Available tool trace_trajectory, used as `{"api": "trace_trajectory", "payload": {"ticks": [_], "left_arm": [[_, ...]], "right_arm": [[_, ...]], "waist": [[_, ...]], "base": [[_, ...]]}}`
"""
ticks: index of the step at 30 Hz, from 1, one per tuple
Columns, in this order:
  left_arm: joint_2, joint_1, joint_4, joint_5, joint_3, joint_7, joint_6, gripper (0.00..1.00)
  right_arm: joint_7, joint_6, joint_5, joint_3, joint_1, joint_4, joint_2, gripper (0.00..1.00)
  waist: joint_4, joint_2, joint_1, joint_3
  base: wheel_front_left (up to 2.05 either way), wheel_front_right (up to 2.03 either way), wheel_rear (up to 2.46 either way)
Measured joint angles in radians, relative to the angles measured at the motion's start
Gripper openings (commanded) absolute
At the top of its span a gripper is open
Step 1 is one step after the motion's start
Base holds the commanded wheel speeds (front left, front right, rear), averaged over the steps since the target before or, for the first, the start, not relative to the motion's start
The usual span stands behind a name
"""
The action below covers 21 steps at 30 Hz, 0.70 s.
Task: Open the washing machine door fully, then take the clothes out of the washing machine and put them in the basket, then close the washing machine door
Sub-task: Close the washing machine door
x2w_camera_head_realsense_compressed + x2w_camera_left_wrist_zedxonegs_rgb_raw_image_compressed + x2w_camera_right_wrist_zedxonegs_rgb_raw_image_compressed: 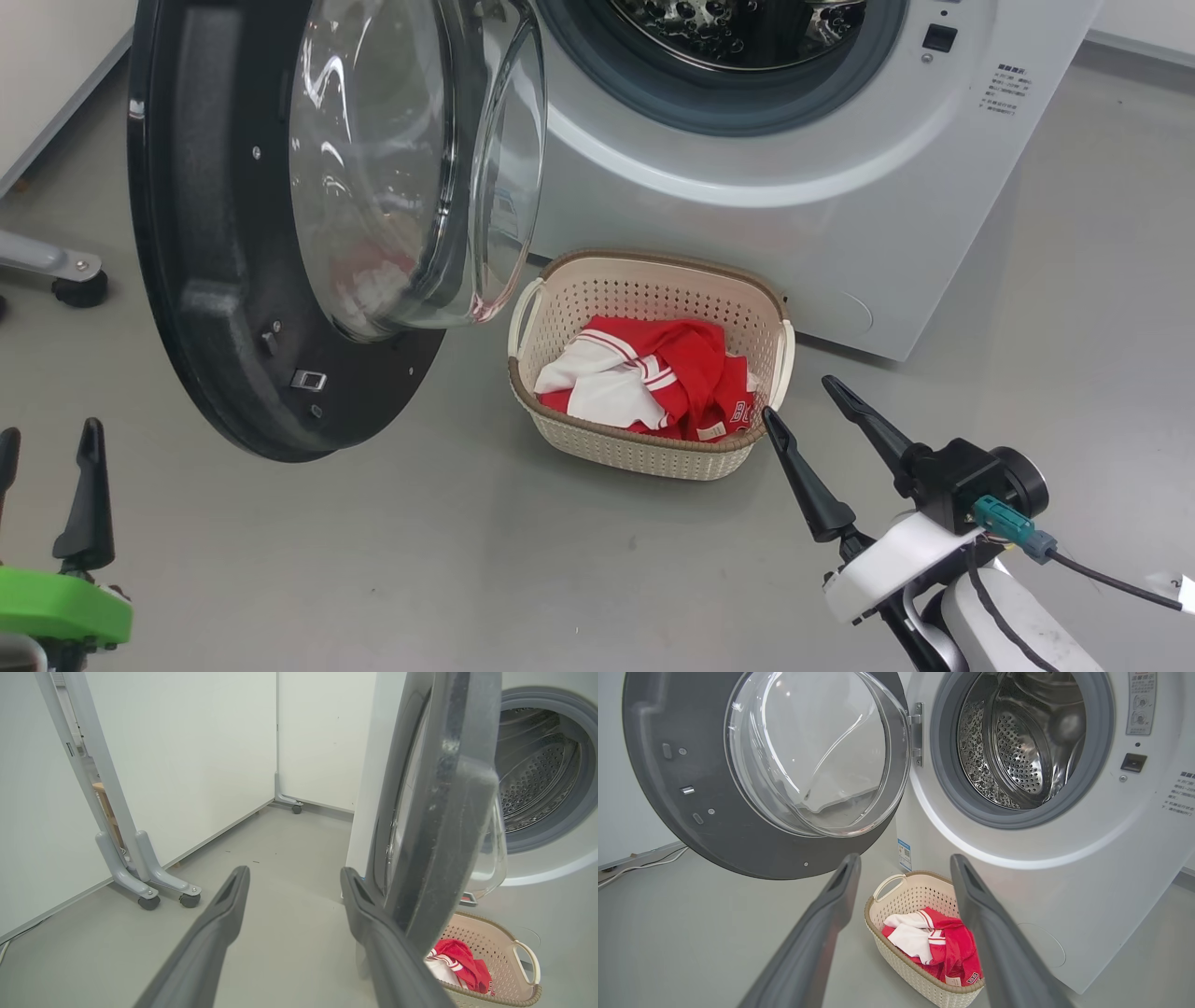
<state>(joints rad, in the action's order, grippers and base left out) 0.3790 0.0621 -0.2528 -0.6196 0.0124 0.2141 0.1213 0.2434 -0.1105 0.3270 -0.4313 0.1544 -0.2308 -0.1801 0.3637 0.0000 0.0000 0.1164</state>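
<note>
Grey floor (467,560) fronts the washing machine (747,215); the washing machine door (215,280) stands wide open, and the clothes (672,373) lie in the basket (644,266). Empty, the left gripper (49,443) and right gripper (800,399) hang spread. That door seems stiff and heavy: push its black rim.

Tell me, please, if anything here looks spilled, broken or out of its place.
Nothing stands out. The clothes lie inside the basket, which stands upright before the washing machine. The washing machine door hangs open and looks whole.

Washing machine door (201,280) stands open; red-and-white clothes (677,373) lie in cream basket (644,294).
</note>
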Motion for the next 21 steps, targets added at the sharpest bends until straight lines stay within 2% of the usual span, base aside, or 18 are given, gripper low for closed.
{"api": "trace_trajectory", "payload": {"ticks": [10, 11, 12, 13, 21], "left_arm": [[0.012, 0.006, -0.025, -0.014, 0.014, 0.015, 0.000, 1.00], [0.013, 0.008, -0.027, -0.014, 0.014, 0.016, 0.000, 0.95], [0.015, 0.010, -0.030, -0.014, 0.015, 0.016, 0.000, 0.33], [0.017, 0.012, -0.030, -0.014, 0.018, 0.016, 0.000, 0.00], [0.044, 0.028, -0.030, -0.023, 0.057, 0.016, 0.000, 0.00]], "right_arm": [[0.000, 0.000, 0.000, 0.000, 0.000, 0.000, 0.000, 1.00], [0.000, 0.000, 0.000, 0.001, 0.000, 0.000, 0.000, 1.00], [0.000, 0.000, 0.000, 0.001, 0.000, 0.000, 0.000, 1.00], [0.000, 0.000, 0.000, 0.001, 0.000, 0.000, 0.000, 1.00], [0.000, 0.000, 0.002, 0.001, 0.000, -0.001, 0.000, 1.00]], "waist": [[-0.001, 0.0000, 0.0000, 0.003], [-0.001, 0.0000, 0.0000, 0.004], [-0.001, 0.0000, 0.0000, 0.004], [-0.001, 0.0000, 0.0000, 0.004], [-0.002, 0.0000, 0.0000, 0.005]], "base": [[0.00, 0.00, 0.00], [0.00, 0.00, 0.00], [0.00, 0.00, 0.00], [0.00, 0.00, 0.00], [0.00, 0.00, 0.00]]}}
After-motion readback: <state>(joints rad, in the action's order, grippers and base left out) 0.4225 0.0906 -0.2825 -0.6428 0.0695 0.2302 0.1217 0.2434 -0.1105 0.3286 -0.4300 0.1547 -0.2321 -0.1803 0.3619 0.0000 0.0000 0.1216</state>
